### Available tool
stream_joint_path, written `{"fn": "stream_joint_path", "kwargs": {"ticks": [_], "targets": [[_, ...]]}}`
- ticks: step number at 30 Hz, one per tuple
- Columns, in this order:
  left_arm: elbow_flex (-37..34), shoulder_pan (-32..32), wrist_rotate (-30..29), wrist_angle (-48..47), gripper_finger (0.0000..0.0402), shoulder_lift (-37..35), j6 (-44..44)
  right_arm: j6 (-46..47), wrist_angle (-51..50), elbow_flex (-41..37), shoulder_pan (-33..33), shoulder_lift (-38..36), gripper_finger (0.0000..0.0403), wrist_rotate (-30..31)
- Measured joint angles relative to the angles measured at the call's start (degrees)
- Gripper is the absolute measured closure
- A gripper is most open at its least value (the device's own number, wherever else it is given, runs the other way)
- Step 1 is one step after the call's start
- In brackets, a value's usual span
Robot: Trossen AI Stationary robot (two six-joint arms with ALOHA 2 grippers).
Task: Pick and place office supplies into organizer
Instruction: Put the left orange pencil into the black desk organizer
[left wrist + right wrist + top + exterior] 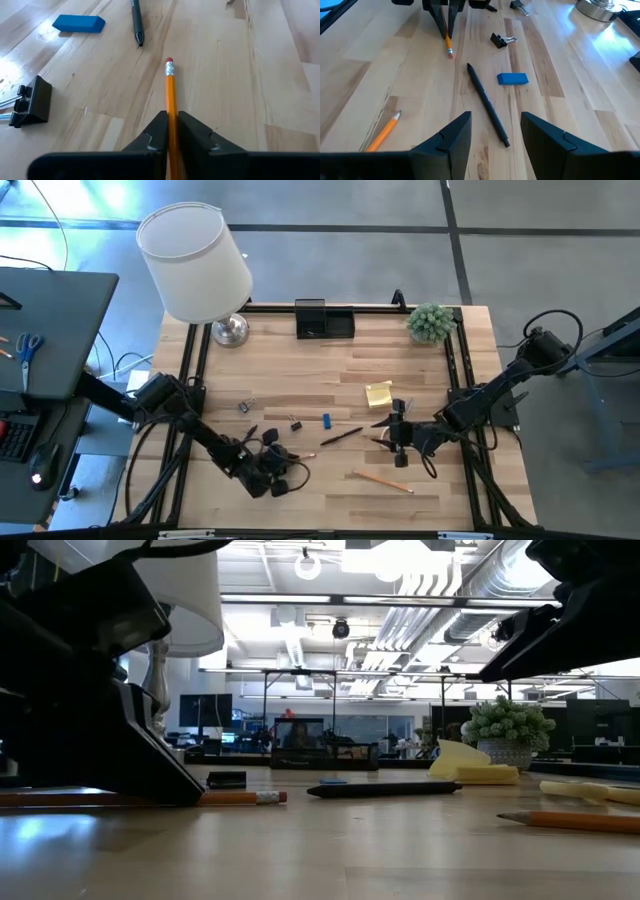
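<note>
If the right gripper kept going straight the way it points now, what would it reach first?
Most likely the dark pen: it lies on the table just ahead of the open right gripper, roughly between its fingers. The blue eraser lies farther on, slightly to one side. Depth is hard to judge.

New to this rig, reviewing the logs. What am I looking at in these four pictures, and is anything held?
It is a two-armed table robot sorting office supplies into a black organizer at the far edge of the table.

The pictures: one from overhead, one level with the tabletop, and one from a camera on each wrist.

The left tool is shut on a pencil, low at the wood, eraser end pointing away from it. The right tool is open and holds nothing; a black pen lies just ahead of it.

Also loose on the wood: a blue eraser, two binder clips, a second pencil and a yellow sticky-note pad. A lamp and a small plant stand at the back.
</note>
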Motion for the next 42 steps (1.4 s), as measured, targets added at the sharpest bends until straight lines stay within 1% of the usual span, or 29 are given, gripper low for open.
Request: {"fn": "stream_joint_path", "kwargs": {"ticks": [3, 6, 13, 18, 21, 24, 26, 29, 33, 38, 42], "targets": [[0.5, 0.0, 0.1, -2.4, 0.0391, 0.0, -1.7, 0.2, 0.0, 0.0, 0.0, 0.0, 0.0236, 0.0], [0.5, 0.0, 0.1, -2.5, 0.039, 0.0, -2.6, 0.4, 0.1, 0.0, 0.0, 0.0, 0.0236, 0.0], [0.5, 0.0, 1.0, -2.7, 0.0352, 0.7, -4.1, 0.1, 1.3, 0.0, -0.1, 0.0, 0.0236, 0.0], [0.6, -0.1, -1.4, -1.7, 0.0339, 2.0, -7.0, -0.1, 2.1, 0.0, -0.1, 0.0, 0.0236, 0.0], [0.6, -0.1, -2.4, -1.6, 0.0349, 2.1, -7.2, -0.2, 2.1, 0.0, -0.1, 0.0, 0.0236, 0.1], [0.6, -0.1, -3.3, -1.5, 0.0382, 2.2, -7.2, -0.2, 2.1, 0.0, -0.1, 0.0, 0.0236, 0.1], [0.5, -0.1, -3.5, -1.2, 0.0392, 2.2, -6.5, -0.2, 2.1, 0.0, -0.1, 0.0, 0.0236, 0.1], [0.5, -0.1, -3.7, -1.0, 0.0385, 2.3, -6.1, -0.4, 2.1, 0.0, -0.1, 0.0, 0.0236, 1.5], [0.4, -0.1, -4.6, 0.0, 0.0396, 2.4, -5.3, -2.4, 3.4, 0.0, -0.1, 0.0, 0.0236, 3.7], [0.1, -0.1, -6.0, 3.0, 0.0396, 1.3, -1.0, -3.0, 5.4, 0.0, -0.1, 0.0, 0.0236, 4.1], [0.1, 0.1, -9.9, 4.8, 0.0398, -1.6, 2.7, -3.4, 8.0, 0.0, -0.1, 0.0, 0.0236, 4.2]]}}
